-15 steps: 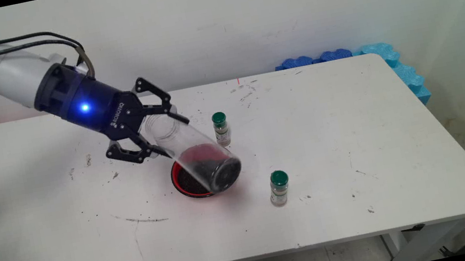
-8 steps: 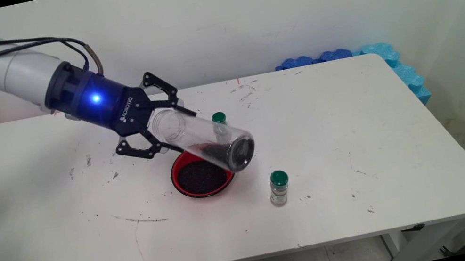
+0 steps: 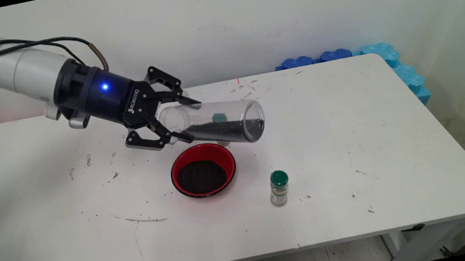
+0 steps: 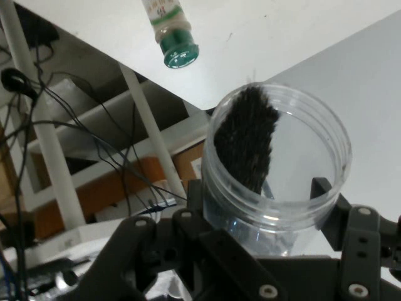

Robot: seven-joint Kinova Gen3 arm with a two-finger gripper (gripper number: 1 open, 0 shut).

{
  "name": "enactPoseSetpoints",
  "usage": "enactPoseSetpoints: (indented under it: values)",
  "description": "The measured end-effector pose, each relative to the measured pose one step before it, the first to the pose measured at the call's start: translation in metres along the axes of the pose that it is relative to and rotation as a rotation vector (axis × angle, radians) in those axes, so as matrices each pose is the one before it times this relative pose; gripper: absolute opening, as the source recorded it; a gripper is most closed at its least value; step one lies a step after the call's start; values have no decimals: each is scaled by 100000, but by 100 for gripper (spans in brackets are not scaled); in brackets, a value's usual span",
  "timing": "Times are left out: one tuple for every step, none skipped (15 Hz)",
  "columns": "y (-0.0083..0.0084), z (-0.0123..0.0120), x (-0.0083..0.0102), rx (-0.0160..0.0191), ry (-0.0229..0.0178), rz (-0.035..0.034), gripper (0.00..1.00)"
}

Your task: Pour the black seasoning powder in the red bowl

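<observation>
The gripper (image 3: 174, 124) is closed around a clear jar (image 3: 216, 121) near its open mouth and holds it almost lying flat in the air, above and behind a red bowl (image 3: 203, 170). Dark grains lie along the lower side of the jar, and the bowl holds the same grains. "ROBOTIQ" is written on the gripper body. A green-capped bottle (image 3: 279, 187) stands right of the bowl on the white, speckled table (image 3: 381, 133). Blue foam (image 3: 392, 61) lies by the wall.

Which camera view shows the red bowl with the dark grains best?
The main view. There the red bowl with dark grains stands in full sight on the white table, below the clear plastic jar held nearly level in the black gripper. The hand view does not show the bowl.
</observation>
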Motion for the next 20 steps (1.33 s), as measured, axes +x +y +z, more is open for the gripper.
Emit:
enactPoseSetpoints:
  values:
    - [15,31,17,-296,-272,-1481,0]
    - [8,41,13,-431,-406,-2150,0]
    - [-2,25,3,-270,-276,-1380,0]
    - [0,49,12,-267,-370,-1988,0]
    - [1,44,14,-230,-353,-1877,0]
    - [9,24,1,-262,-428,-2327,0]
    - [8,4,6,-163,-304,-1627,0]
    - [2,-8,4,-211,-332,-1724,0]
    - [-31,31,-8,-89,-285,-1317,0]
    - [-16,16,-9,-70,-185,-839,0]
    - [-24,10,-10,-164,-298,-1392,0]
    - [-25,27,3,-123,-225,-1113,0]
    - [-22,45,2,-113,-261,-1189,0]
    - [-14,8,2,-171,-234,-951,0]
    - [-11,28,-1,-179,-353,-999,0]
    - [2,38,-10,-164,-334,-772,0]
    - [9,24,-14,-353,-470,-903,0]
    - [22,29,-20,-397,-583,-956,0]
    - [42,30,-36,-430,-611,-903,0]
    - [26,21,-21,-372,-493,-731,0]
